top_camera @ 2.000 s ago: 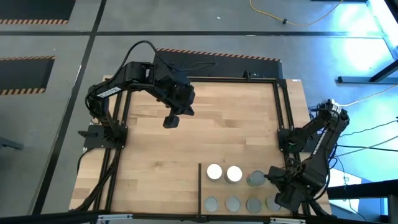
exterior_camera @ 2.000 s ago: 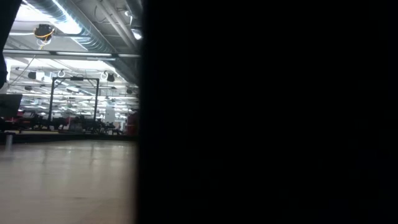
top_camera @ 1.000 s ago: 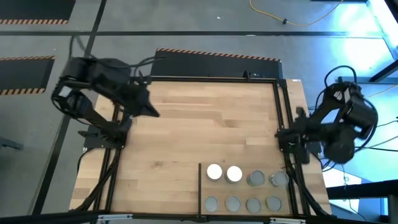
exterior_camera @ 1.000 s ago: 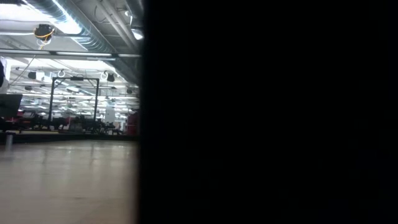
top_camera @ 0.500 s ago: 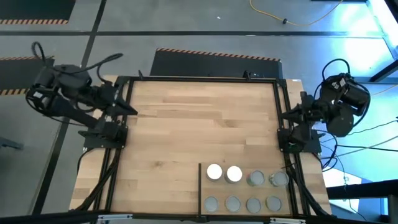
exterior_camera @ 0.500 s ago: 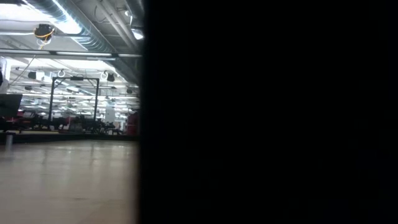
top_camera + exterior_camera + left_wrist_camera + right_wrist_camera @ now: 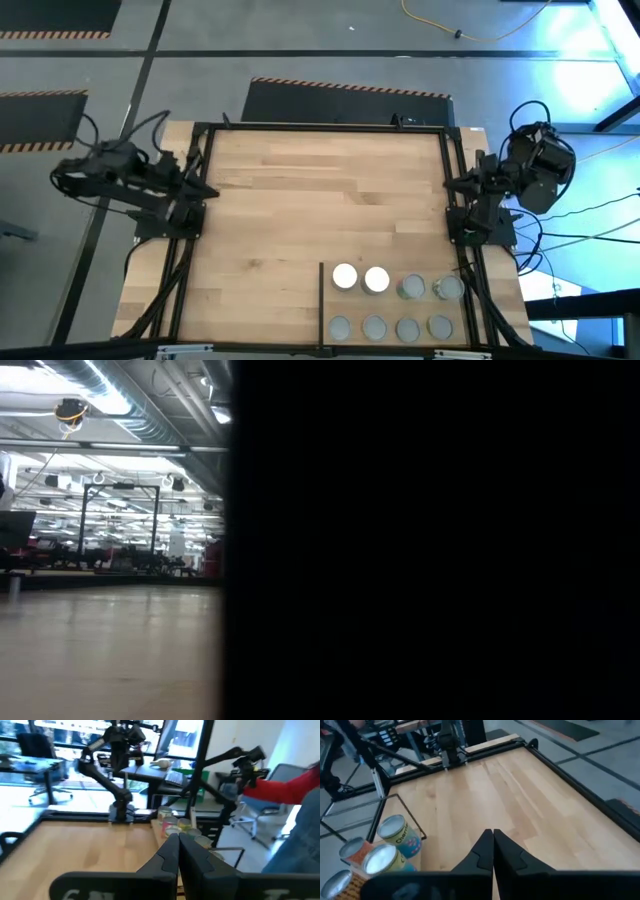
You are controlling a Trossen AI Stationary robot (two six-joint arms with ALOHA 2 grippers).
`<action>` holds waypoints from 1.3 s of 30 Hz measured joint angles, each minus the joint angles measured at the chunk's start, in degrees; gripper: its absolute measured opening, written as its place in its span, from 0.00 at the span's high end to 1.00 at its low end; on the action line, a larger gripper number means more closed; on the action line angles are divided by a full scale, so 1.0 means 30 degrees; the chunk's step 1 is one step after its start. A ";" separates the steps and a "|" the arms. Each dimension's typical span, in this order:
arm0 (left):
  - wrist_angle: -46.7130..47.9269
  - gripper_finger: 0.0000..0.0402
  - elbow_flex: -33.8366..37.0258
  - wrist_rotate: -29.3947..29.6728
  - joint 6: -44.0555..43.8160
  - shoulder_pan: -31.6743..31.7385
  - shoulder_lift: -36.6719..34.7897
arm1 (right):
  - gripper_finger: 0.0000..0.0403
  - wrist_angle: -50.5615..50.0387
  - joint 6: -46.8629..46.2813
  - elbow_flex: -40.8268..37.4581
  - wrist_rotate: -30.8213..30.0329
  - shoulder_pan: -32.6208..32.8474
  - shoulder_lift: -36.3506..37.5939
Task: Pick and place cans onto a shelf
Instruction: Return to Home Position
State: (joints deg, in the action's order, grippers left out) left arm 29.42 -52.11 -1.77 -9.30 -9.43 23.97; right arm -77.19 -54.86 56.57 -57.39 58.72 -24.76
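Light-wood tabletop [image 7: 320, 200], eight small round-topped tin cans [image 7: 374, 327] in two rows on the black-bar-edged corner shelf [image 7: 390, 305], left gripper [image 7: 178, 837] and right gripper [image 7: 493, 834] pinched closed, empty, at opposite table edges.

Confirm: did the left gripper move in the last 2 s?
Yes. The left gripper retreated from over the middle of the tabletop to its left edge.

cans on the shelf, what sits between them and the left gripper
In the high view, only bare wooden tabletop and the black divider bar lie between the left gripper, parked at the table's left edge, and the cans.
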 joint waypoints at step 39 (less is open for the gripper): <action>-1.5785 1.00 1.4014 -0.1284 -0.0781 0.0009 -0.1642 | 1.00 1.3159 0.5283 -0.9792 0.1190 0.0007 0.7979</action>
State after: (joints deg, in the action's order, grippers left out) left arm -17.93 -10.07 -5.62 -11.64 -9.41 19.05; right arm -37.71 -39.01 27.19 -53.82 58.74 -0.82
